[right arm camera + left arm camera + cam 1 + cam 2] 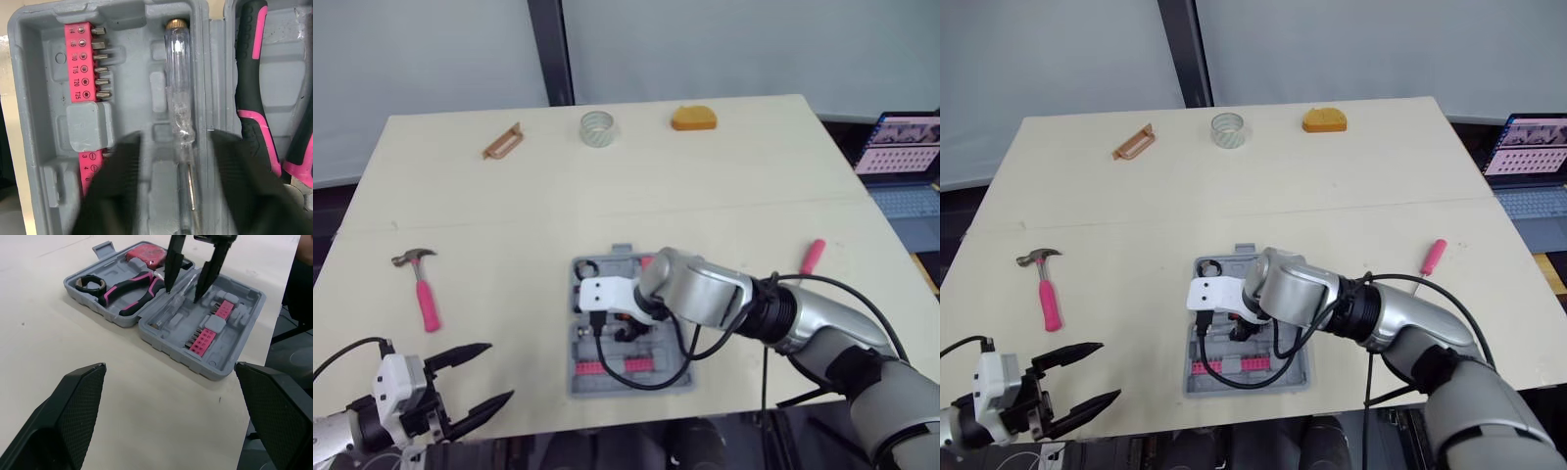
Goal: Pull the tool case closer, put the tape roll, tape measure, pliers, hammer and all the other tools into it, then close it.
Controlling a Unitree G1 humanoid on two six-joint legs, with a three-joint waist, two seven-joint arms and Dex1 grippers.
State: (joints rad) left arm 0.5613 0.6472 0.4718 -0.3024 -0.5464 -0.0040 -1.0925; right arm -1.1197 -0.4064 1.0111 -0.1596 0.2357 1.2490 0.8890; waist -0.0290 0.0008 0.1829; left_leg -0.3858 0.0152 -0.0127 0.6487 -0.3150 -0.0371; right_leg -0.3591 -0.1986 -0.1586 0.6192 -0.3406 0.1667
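Right gripper (182, 294) partly open astride clear screwdriver (177, 73) in open tool case (579, 378) | left gripper (499, 370) splayed, empty, at case's 8 o'clock | hammer (424, 287) at 9 o'clock

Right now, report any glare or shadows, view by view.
Left eye view: even, soft light on the table, no hard shadows. Right wrist view: glints on the clear screwdriver handle. Left wrist view: thin soft shadow under the case rim.
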